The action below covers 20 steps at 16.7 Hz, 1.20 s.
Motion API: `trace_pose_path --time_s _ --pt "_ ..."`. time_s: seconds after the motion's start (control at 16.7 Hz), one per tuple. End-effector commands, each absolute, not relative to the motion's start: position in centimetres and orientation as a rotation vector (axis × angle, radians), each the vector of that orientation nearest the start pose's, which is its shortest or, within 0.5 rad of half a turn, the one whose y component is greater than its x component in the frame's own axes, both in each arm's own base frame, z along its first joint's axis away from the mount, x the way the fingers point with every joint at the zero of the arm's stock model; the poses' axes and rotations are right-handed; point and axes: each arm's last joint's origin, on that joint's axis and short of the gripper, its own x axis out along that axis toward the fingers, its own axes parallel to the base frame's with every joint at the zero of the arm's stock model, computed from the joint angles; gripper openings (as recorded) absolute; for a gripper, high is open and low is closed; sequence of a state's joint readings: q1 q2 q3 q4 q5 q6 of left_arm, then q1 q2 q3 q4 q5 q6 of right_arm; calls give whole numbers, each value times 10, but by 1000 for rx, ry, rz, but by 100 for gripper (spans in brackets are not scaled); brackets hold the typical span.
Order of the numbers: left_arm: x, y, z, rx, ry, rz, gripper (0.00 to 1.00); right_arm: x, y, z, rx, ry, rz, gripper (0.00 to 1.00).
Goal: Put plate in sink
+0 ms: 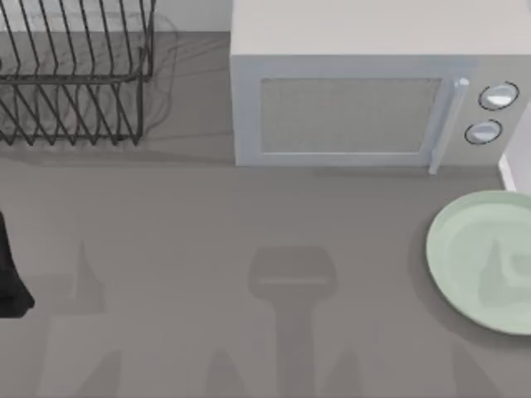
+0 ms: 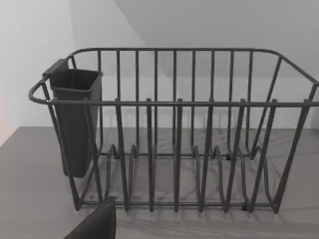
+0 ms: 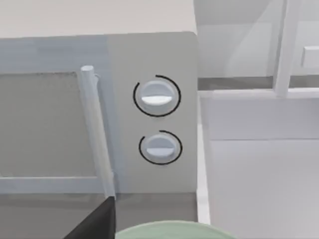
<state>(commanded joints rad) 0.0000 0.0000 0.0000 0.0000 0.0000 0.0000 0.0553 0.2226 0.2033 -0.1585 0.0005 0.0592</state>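
The plate [image 1: 481, 261] lies flat on the worktop [image 1: 249, 249], far out at 3 o'clock in the top view, with its edge cut off there. It is round, so it has no long way and points nowhere. The sink [image 3: 259, 174] sits just past it, toward 1 o'clock, beside the microwave [image 1: 348, 99]. Its thin white rim [image 1: 508, 170] pokes in next to the knobs [image 1: 498, 96].

The right gripper's camera looks at the knobs and the sink, with the plate's far edge [image 3: 169, 230] right below it, so the right arm is the nearer one. The dark left arm [image 1: 10, 274] waits at 9 o'clock, facing the rack [image 2: 174, 134], well apart from the plate. I cannot tell if either gripper is open or closed. I think the right arm should go for the plate and carry it toward 1 o'clock.
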Motion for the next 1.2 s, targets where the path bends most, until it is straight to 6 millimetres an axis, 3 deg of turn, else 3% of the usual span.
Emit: trace_pose_path --time_s 0.24,0.54,0.9,1.2 --pt "106 -1 160 0 0 0 100 140 18 233 101 472 97 100" --pt "106 -1 160 0 0 0 100 211 52 253 113 934 112 100" --pt "106 -1 160 0 0 0 100 293 110 222 50 1397 51 100" --pt "106 -1 160 0 0 0 100 323 136 197 9 1562 -3 100"
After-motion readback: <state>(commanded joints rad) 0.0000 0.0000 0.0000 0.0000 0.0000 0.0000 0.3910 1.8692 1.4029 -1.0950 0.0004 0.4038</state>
